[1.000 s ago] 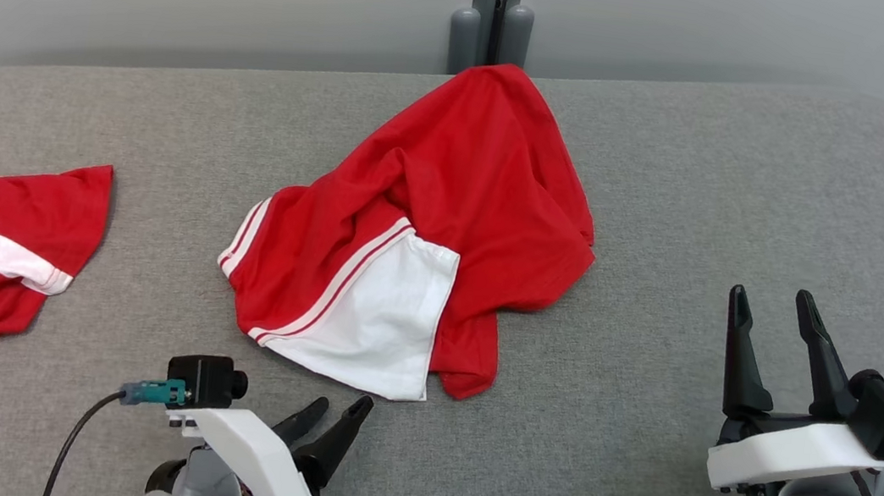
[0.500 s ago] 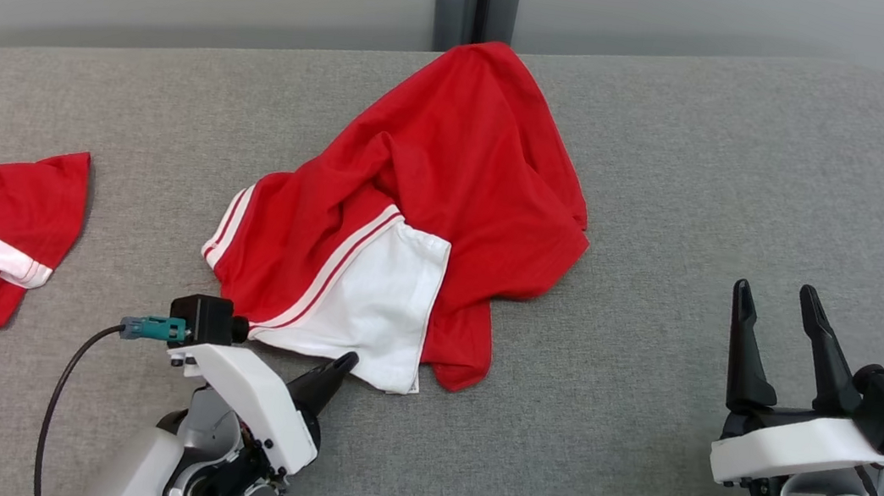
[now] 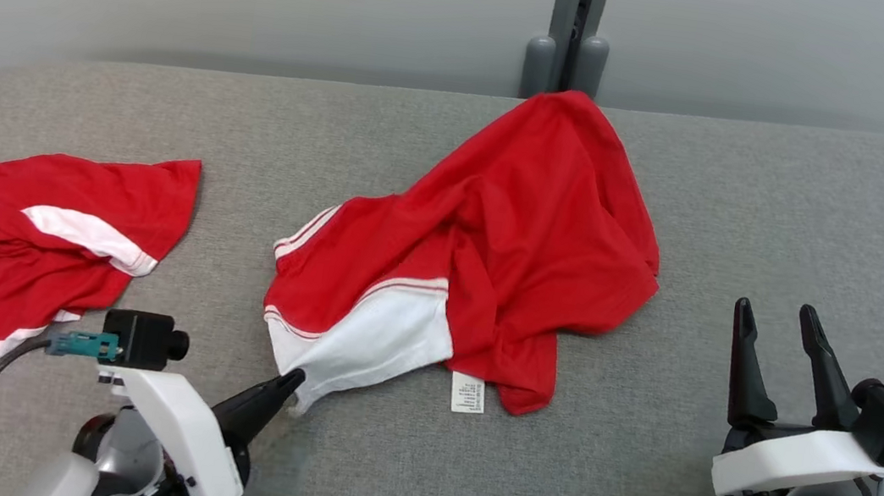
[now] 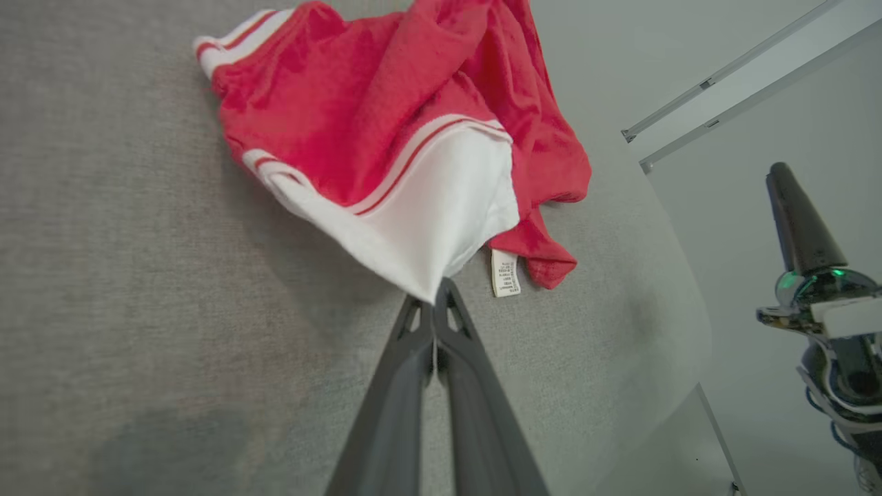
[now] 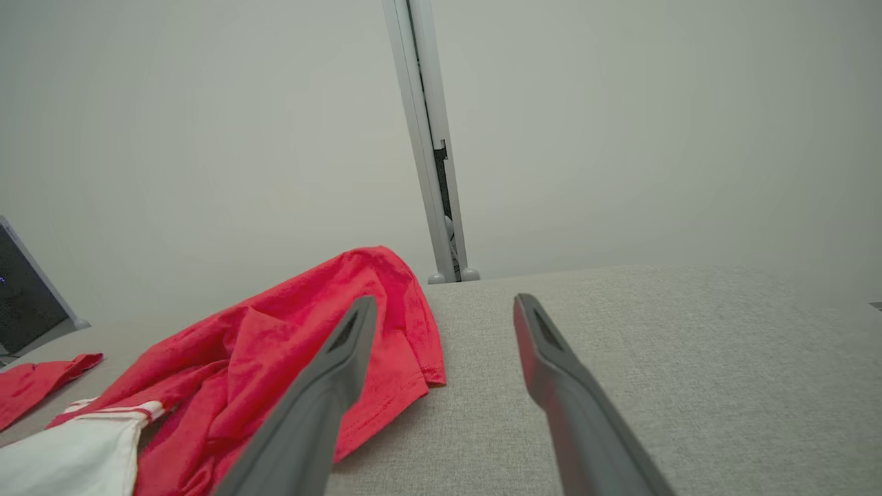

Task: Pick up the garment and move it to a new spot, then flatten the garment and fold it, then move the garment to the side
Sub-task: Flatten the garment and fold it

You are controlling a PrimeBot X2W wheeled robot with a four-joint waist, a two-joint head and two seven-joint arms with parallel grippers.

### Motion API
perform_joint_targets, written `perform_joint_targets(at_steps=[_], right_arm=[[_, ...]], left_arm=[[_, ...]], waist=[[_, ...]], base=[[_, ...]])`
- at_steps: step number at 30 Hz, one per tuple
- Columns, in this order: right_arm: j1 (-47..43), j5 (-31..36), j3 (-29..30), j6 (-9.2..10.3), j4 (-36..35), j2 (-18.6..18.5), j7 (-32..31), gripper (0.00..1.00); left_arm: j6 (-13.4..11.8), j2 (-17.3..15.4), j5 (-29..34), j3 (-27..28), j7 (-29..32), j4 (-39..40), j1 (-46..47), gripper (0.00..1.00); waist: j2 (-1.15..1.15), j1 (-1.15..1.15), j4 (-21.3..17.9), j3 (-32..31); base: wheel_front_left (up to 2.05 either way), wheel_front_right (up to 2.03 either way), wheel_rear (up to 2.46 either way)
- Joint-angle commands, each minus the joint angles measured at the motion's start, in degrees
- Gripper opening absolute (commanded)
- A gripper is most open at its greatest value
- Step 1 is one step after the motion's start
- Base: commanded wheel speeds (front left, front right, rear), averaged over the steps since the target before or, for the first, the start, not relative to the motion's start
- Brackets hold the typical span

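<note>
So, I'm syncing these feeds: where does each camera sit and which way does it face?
Head view: on the head, facing forward and down at the grey cushion; left gripper lower left, right gripper lower right.
Left wrist view: left wrist, looking along its shut fingers at the white corner of the red garment.
Right wrist view: right wrist, looking low across the cushion toward the wall, between its open fingers.
Shared: all three show the red garment.
</note>
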State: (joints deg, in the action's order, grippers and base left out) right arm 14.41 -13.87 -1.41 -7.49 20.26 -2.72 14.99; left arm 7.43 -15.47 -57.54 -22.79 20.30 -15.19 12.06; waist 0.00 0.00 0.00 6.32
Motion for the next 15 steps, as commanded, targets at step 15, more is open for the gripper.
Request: perform_joint_targets(at_steps=[15], right_arm=[[-0.6,1.0,0.2,-0.01,2.9,-0.4,0.3,1.00]], left_arm=[[-8.1,-14.9,2.6,4.9,5.9,12.6,-10.7,0.00]], waist=[[0.00,0.00,2.3,-0.3]], base=[[0.00,0.00,0.00]])
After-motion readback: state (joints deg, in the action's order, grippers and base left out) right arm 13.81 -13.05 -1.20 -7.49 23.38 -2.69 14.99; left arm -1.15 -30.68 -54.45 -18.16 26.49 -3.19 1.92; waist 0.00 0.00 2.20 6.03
